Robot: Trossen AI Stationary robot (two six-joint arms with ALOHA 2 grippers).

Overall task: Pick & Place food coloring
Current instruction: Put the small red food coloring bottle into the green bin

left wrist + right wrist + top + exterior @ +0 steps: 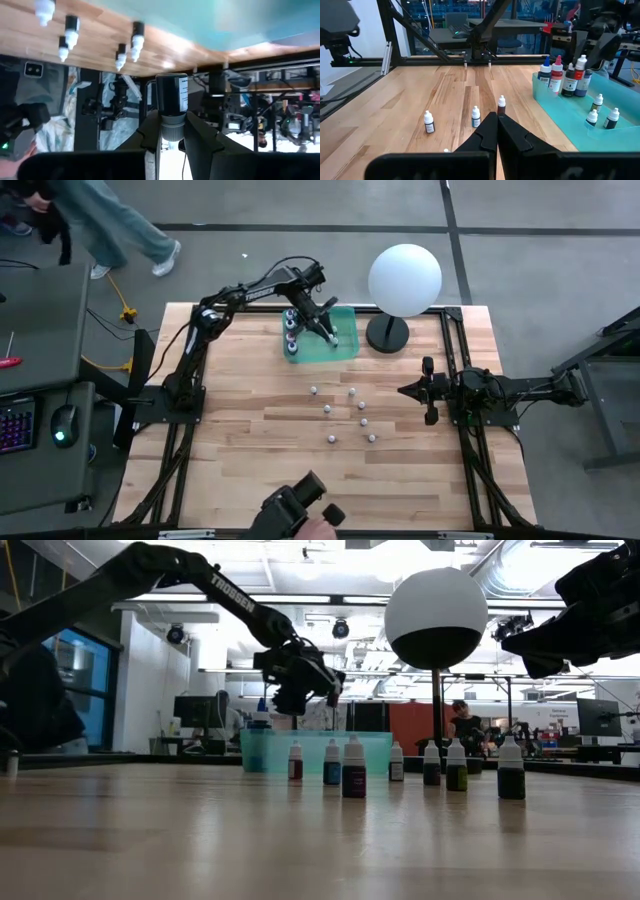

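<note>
My left gripper [172, 125] is over the teal bin [342, 345] at the table's far side, shut on a small dark food coloring bottle [172, 95]; the low view shows it [297, 698] above the bin [370, 745]. Several larger bottles [565, 77] and three tiny ones [597, 102] stand in the bin. Several white-capped bottles [345, 415] stand upright mid-table on their bases, also seen in the low view [354, 768]. My right gripper [496, 131], shut and touching nothing, waits near the table's right edge [415, 390]. My left gripper pinches the bottle by its pale cap [172, 131], one finger on each side. The dark labelled body [172, 92] sticks out beyond the fingertips. The bottle is lifted clear, above the teal bin.
A big white sphere on a black stand [404, 280] is just right of the bin. Black frame rails run along the table's left and right edges [455, 350]. A person's hand with a dark device [300, 515] is at the near edge. Bare wood lies near the left edge.
</note>
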